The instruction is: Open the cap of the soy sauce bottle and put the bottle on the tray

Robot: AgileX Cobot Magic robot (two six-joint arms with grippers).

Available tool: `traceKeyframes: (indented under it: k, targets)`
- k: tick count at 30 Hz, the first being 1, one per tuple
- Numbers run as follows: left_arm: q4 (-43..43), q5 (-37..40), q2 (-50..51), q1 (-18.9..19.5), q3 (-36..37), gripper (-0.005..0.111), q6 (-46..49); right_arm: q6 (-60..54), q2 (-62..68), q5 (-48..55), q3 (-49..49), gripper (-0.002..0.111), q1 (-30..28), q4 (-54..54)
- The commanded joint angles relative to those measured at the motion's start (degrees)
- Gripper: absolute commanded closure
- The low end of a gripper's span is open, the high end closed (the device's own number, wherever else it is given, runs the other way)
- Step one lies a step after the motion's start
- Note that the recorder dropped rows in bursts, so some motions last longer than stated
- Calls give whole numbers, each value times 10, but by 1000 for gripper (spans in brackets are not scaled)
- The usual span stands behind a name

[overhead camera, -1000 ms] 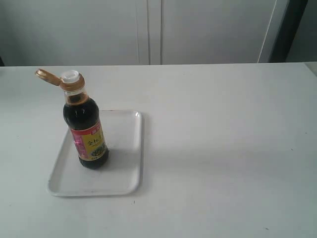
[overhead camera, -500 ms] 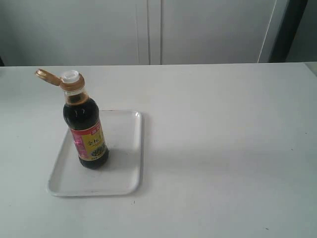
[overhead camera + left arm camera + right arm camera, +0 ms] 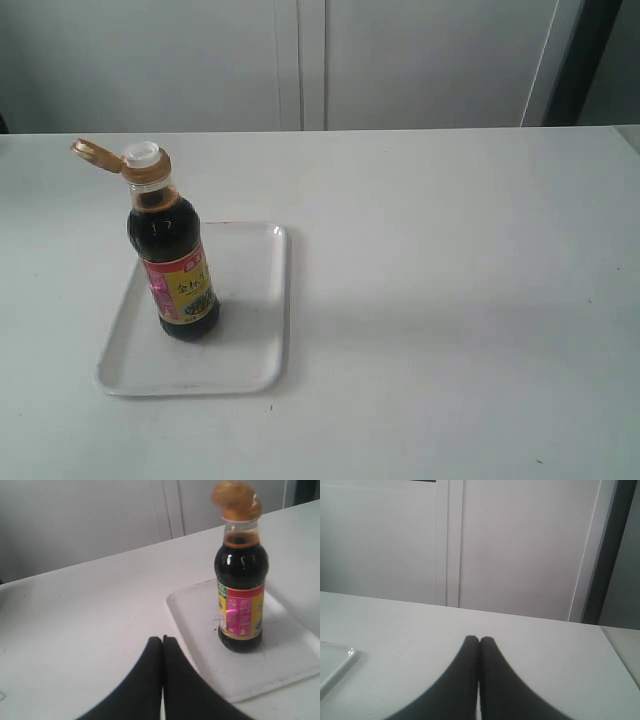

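The soy sauce bottle [image 3: 174,260] stands upright on the tray [image 3: 250,350], toward its 9 o'clock side in the exterior view, with the tray lying at about 8 o'clock on the white table [image 3: 450,300]. The cap [image 3: 95,153] is flipped back on its hinge, hanging out toward 10 o'clock from the neck, and the white pour spout [image 3: 142,153] is bare. By my reading, both parts of the job are done: cap open, bottle on the tray, nothing left but to stay clear.

My left gripper [image 3: 162,641] has its fingers pressed together, holding nothing; its wrist view shows the bottle standing apart from it on the tray, with the open cap blurred at the top. My right gripper [image 3: 479,641] is likewise closed on empty air, over bare table, with only a corner of the tray at the edge of its view. Neither arm appears in the exterior view.

The label [image 3: 182,288] is red, pink and yellow with Chinese characters on the yellow band; they are too small and soft for me to read, and I can make out no brand name. Dark specks mark the tray beside the bottle's base in the left wrist view.
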Motion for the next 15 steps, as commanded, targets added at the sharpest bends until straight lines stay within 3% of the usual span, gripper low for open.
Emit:
traceKeyframes:
  k: [1,6,15]
  targets:
    - [-42,-31,-25,63,52,107,2,-2,-4,-1,3,108,0,0]
    - [-42,-30,-47,99,86,107,0,-1,-4,-1,3,108,0,0]
    - [-57,-61,-47,110,135,107,-7,-1,-4,-1,3,108,0,0]
